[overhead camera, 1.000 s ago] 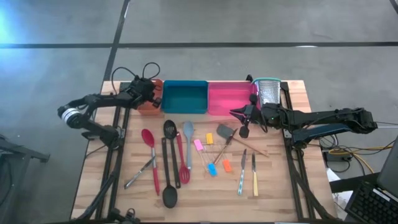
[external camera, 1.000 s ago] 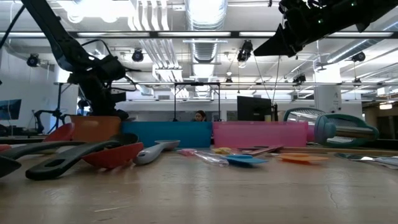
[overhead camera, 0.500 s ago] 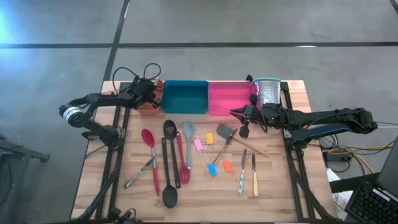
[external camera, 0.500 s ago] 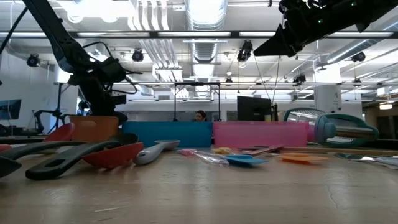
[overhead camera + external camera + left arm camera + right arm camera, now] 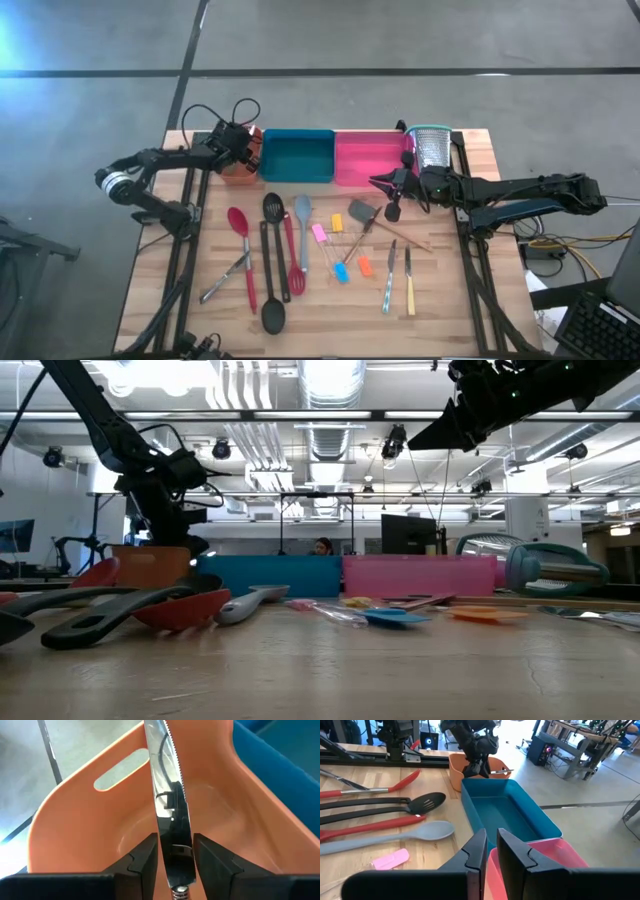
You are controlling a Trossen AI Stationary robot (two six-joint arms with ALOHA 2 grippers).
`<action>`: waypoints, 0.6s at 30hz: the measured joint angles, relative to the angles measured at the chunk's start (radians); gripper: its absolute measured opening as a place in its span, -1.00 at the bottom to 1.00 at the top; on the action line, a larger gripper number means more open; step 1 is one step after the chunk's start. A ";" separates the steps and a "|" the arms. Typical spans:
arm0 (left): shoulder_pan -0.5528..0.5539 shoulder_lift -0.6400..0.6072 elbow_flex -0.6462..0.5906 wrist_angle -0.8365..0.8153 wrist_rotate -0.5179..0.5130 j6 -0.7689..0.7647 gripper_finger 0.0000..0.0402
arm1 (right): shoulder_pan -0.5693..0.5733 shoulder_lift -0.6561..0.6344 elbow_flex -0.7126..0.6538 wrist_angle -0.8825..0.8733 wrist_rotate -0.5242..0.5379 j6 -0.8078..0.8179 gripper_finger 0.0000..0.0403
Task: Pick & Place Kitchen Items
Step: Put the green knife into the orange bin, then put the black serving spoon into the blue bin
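The left claw [image 5: 172,865] hangs over the orange tray [image 5: 75,827], and a serrated knife [image 5: 167,795] stands between its fingers [image 5: 145,860]. The blade runs from the claw across the tray and out over its rim, its toothed edge facing the teal tray's side. A thin gap shows on each side of the blade, so the fingers sit narrowly parted around it rather than pressed on it. Against the frame a second ago, the high view shows the left claw [image 5: 232,150] at nearly the same spot above the orange tray [image 5: 240,172], with only a small shift in the wrist; in the low view the left claw [image 5: 165,485] sits at the same height over the tray's rim [image 5: 150,565].

Beyond it, just beside the orange tray, lies the teal tray [image 5: 297,157], then the pink tray [image 5: 370,160].

The right claw [image 5: 392,190] hovers at the pink tray's near edge, its fingers [image 5: 477,851] drawn narrow with nothing between them, unmoved from the earlier frames.

Out on the tabletop [image 5: 450,300], apart from both claws, the remaining utensils lie as before: a red spoon [image 5: 243,255], black spatulas [image 5: 272,265], a grey spoon [image 5: 303,230], metal tongs [image 5: 225,278] and two knives [image 5: 399,280].
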 joint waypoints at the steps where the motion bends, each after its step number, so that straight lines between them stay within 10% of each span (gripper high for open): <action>1: -0.001 0.000 0.007 -0.017 0.005 -0.002 -0.35 | 0.000 0.000 0.000 0.000 0.000 0.000 -0.81; 18: -0.004 -0.126 0.068 -0.213 0.031 -0.019 -0.36 | 0.000 0.000 -0.001 -0.005 0.000 0.000 -0.81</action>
